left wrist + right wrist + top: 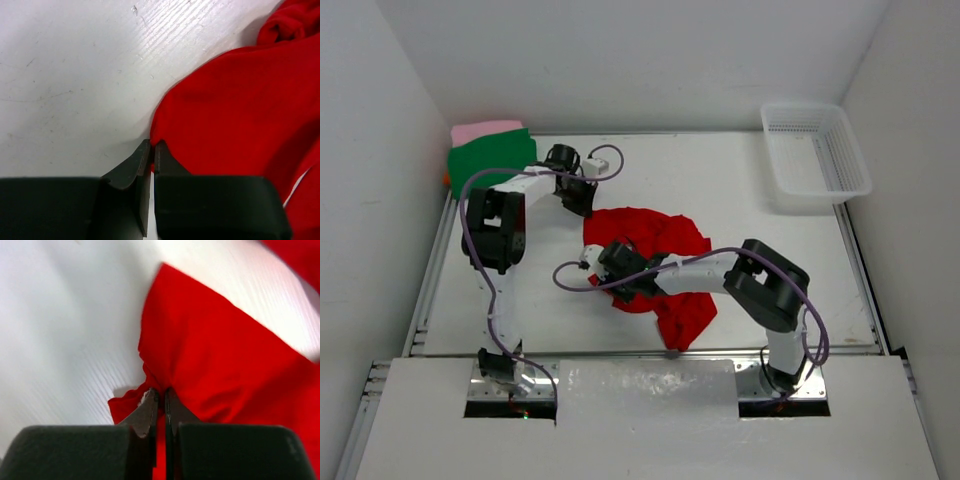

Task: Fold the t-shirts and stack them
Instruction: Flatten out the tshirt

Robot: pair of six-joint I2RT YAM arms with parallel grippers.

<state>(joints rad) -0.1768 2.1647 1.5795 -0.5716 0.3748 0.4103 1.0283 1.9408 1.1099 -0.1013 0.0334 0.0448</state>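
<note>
Crumpled at mid-table [740, 190], not yet spread and not yet folded: the red shirt [665, 240]. Gathered in ridges at the far side, with one tongue reaching toward the near edge.

Pinched at two places along its left side. At the far-left edge, left gripper [152, 145]: jaws pressed together right on the hem, with a sliver of red between them, so most likely holding cloth. At the near-left edge, right gripper [160, 392]: jaws closed on a bunched fold, with red clearly caught between them and a small ruffle sticking out beside.

To the right of both tools: the bulk of the shirt. Between the two pinches: a line running roughly far to near, along the left border of the cloth. No nearer arm to choose, with both touching it.

Probably next: lift and draw the two points apart along that line, to stretch this edge straight. With too little lift, risk of dragging the heap instead of opening it.

Soft, thin, matte fabric, plain red, no print seen. Impossible to tell which part is held, whether hem, sleeve or shoulder.

Well apart in the far-left corner: green shirt [490, 165], folded, with pink shirt [485, 130] showing behind.
</note>
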